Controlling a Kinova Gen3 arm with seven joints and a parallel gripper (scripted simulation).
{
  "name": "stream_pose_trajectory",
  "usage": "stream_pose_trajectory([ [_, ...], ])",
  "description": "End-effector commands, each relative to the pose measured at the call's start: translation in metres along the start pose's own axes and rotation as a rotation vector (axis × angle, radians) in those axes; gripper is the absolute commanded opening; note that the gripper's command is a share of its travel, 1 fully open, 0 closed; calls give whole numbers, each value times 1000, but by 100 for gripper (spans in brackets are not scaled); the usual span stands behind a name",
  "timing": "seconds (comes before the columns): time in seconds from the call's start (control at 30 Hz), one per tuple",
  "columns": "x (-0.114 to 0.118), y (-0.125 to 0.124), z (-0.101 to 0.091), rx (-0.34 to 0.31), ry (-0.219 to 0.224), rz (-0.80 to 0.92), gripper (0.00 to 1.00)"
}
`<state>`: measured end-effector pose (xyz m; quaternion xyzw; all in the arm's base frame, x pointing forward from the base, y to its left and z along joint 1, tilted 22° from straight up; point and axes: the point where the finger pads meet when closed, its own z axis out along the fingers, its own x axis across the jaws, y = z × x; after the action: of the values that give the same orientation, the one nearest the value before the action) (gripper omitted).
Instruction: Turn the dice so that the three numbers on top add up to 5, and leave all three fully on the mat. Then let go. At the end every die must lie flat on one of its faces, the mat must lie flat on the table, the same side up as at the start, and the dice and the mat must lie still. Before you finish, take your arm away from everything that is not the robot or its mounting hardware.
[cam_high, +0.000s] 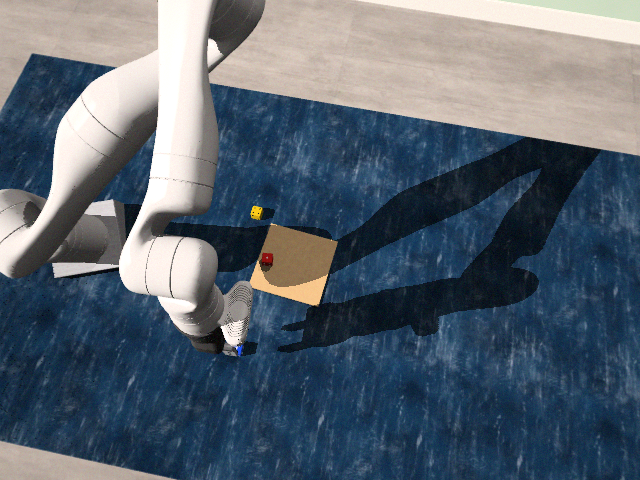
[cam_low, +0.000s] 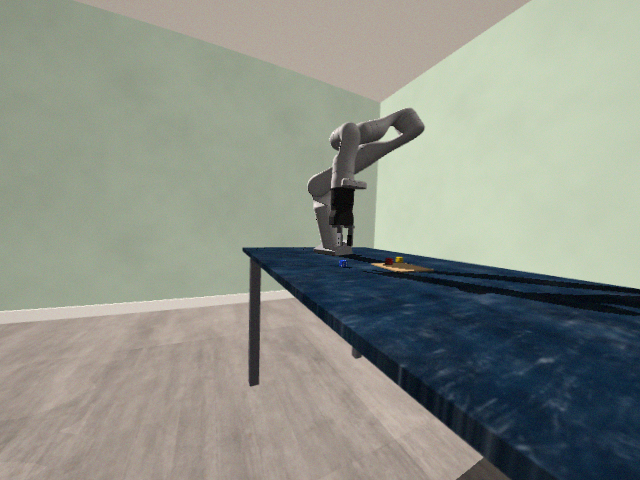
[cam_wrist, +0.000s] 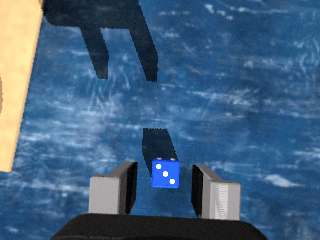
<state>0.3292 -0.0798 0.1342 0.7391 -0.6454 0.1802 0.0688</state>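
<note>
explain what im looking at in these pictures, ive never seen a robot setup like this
The machine is one jointed robot arm mounted at a blue table. Its gripper has two fingers that pinch things.

The top picture looks down from above. The exterior one looks across the table from one side. The wrist one is taken from the arm's end, looking past the fingers.

A red die sits on a tan mat. A yellow die and a blue die lie off the mat, on the table.

Nothing is held: the gripper is open above the blue die, which shows three dots on top.
</note>
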Motion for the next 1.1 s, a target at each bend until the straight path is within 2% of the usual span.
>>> stream_pose_trajectory([
  [0.0,1,2,4,-4,1,4,70],
  [0.57,1,2,27,-4,1,4,70],
  [1.07,1,2,38,-4,1,4,70],
])
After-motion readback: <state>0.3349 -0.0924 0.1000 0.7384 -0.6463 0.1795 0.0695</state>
